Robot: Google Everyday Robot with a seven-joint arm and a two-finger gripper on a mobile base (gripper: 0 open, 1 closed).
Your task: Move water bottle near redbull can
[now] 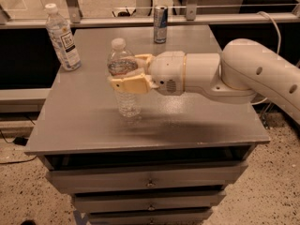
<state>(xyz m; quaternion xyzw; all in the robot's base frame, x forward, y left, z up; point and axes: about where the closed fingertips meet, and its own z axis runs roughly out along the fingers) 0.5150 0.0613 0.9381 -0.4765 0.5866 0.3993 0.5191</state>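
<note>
Clasping the upright water bottle point(127, 102) round its middle from the right, the gripper point(125, 72) holds it well in front of the can point(160, 18), slightly left; the can lies rearward.

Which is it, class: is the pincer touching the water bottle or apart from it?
Touching. The camera view shows the pincer closed against both sides of the water bottle.

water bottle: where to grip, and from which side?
Grip the water bottle mid-body, under its label band, coming in level from the picture's right. It stands upright with a round ribbed body, so fingers fit either side; the cap is narrow. The gripper holds it so.
</note>
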